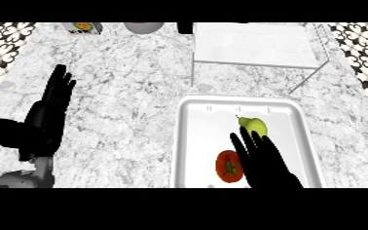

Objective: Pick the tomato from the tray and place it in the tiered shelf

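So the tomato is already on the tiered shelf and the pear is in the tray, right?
No. The head view shows the tomato in the white tray, next to the right hand, not on the tiered shelf. The pear is in the tray, as you said.

The bench looks like polished stone, white with grey speckles. At 5 o'clock the tray seems smooth white plastic, a little glossy; the tomato in it has shiny skin. At 1 o'clock the shelf has thin metal legs.
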Robot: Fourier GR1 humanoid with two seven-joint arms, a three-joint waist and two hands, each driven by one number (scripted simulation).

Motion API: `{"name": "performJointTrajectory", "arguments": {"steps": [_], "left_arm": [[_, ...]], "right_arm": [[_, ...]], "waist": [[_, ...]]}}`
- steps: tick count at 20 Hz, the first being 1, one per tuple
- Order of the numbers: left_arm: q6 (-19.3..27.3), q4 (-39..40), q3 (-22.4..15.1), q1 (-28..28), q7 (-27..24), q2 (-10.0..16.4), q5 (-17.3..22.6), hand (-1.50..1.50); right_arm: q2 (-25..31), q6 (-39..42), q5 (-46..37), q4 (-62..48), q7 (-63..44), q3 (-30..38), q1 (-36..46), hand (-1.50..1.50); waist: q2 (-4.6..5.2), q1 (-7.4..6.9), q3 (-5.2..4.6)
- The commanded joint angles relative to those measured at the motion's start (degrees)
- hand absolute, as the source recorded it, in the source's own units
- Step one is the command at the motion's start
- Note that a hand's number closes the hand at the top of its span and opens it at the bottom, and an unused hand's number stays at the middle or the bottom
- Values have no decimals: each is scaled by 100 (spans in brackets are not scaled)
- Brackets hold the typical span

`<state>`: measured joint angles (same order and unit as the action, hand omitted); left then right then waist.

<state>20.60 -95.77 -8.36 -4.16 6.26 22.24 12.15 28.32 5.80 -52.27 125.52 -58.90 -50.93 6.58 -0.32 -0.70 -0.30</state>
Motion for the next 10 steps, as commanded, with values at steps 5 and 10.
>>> {"name": "performJointTrajectory", "arguments": {"steps": [5, 10], "left_arm": [[-87, -79, 75, 144, -64, -3, -24, 0], [-312, 79, 334, 178, -145, 70, 69, 0]], "right_arm": [[-1103, 1230, -987, -1017, -1431, -514, 261, -150], [-1584, 1517, -1001, -1209, -1177, 69, 424, -150]], "waist": [[8, 46, 16], [26, 48, 24]]}}
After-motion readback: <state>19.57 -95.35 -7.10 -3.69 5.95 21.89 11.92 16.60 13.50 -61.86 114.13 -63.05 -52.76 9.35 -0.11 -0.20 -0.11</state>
